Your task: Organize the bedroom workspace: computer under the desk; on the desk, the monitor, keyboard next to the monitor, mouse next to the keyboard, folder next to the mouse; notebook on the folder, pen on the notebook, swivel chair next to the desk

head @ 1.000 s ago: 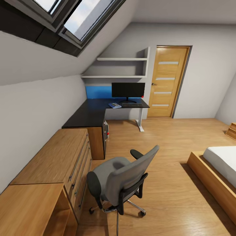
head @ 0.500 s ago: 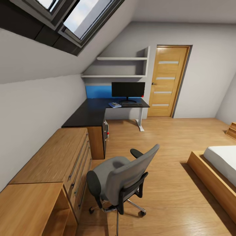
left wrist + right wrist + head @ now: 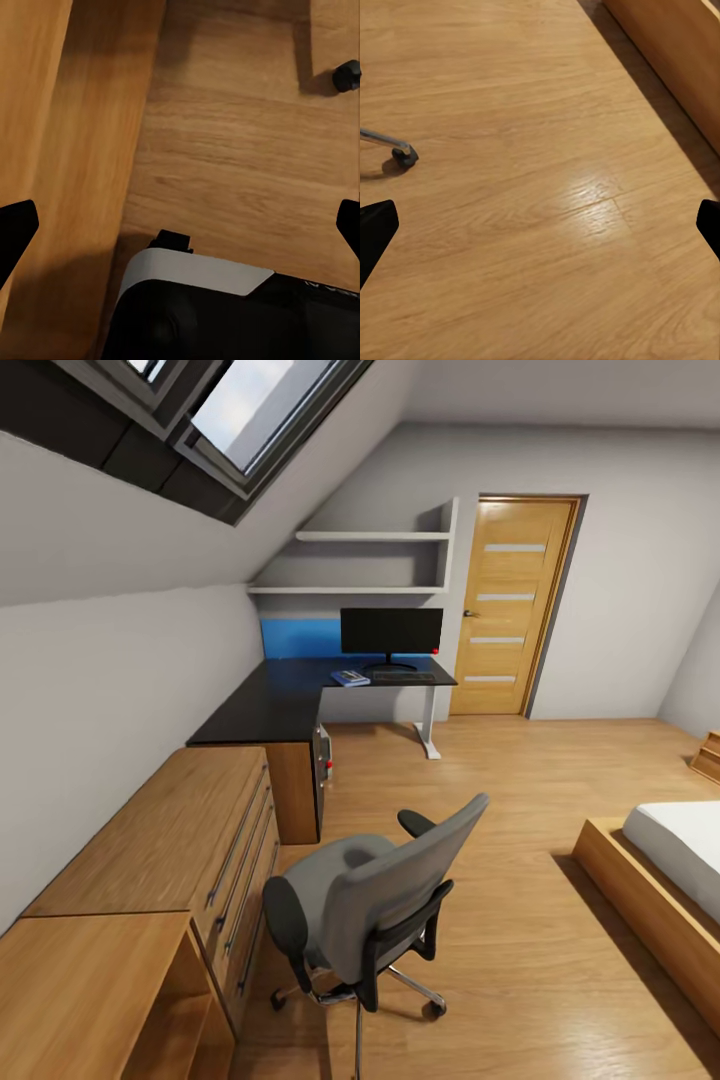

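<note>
Standing apart, swivel chair point(image 3: 372, 900), desk point(image 3: 290, 700)

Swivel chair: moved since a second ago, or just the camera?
No. The chair keeps its place against the drawer chest beside it; the whole head view shifted slightly together, so the camera moved.

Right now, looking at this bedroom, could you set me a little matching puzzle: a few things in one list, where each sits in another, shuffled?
Things:
1. monitor
2. swivel chair
3. folder
4. computer

Places:
A. under the desk
B. flat on the desk, beside the keyboard
C. upright on the desk
D. on the wooden floor, away from the desk

Pairs: 1-C, 2-D, 3-B, 4-A
</note>
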